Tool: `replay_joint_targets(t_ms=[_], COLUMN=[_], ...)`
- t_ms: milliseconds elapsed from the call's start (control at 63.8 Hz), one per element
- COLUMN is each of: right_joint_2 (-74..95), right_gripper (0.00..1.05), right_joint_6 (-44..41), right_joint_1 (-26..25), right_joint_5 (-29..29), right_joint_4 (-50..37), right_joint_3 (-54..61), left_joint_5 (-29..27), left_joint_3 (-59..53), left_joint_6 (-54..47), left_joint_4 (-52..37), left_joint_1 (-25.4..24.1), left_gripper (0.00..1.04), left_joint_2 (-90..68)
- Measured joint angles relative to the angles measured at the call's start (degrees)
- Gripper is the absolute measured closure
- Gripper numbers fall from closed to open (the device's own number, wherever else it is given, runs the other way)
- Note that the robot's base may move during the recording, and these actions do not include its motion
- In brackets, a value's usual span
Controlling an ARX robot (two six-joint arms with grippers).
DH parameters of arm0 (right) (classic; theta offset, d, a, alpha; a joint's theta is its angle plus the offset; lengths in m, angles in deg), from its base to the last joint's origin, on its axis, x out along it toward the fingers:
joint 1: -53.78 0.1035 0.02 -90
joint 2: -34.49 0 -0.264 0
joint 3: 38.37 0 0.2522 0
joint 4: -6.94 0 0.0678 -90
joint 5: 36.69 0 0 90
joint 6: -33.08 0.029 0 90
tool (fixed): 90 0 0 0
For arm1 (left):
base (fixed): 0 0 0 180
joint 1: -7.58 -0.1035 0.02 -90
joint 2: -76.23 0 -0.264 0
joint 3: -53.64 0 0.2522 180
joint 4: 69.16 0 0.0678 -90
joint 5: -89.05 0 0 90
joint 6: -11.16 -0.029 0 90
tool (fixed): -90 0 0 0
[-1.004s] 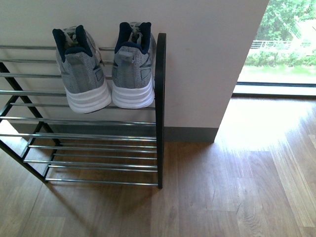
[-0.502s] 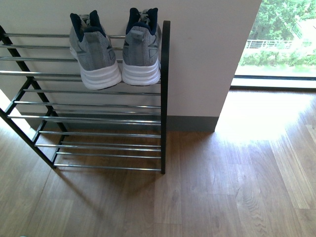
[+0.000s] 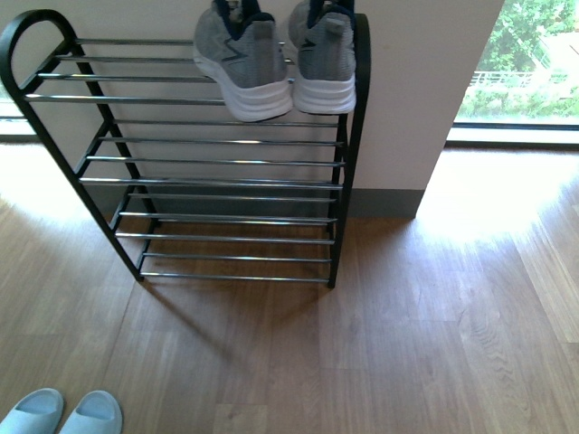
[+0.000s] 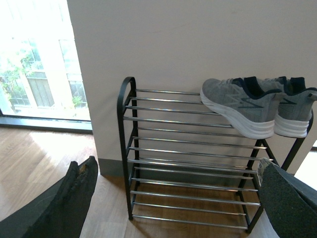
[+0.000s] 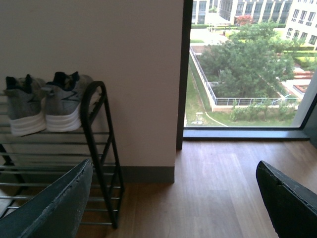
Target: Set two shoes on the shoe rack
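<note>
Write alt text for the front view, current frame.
Grey sneakers sit heels-out at the right end of the top shelf of a black-and-chrome shoe rack against a pale wall. Pale blue sandals lie on the wood floor at the lower left, apart from the rack; a sunlit window shows at right. No arm is in view.

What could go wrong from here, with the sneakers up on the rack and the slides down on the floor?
1. The grey sneakers sit on the top tier of the shoe rack, at its right end, heels jutting past the front rod; a bump to the rack might tip them off.
2. The pale blue slides lie on the floor, cut off by the front view's lower edge, so a grasp there may be poorly aimed.
</note>
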Motion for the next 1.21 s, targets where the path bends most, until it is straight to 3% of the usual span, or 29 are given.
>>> replay_joint_targets(t_ms=[1208], right_joint_2=[-0.04], right_gripper=[0.09], right_joint_6=[0.0], right_joint_1=[0.0], right_joint_5=[-0.24], right_joint_4=[0.02], right_joint_3=[0.0], left_joint_5=[-0.17], left_joint_3=[0.0], left_joint_6=[0.0], left_joint_4=[0.0], left_joint_1=[0.0], left_gripper=[0.09], left_joint_2=[0.0])
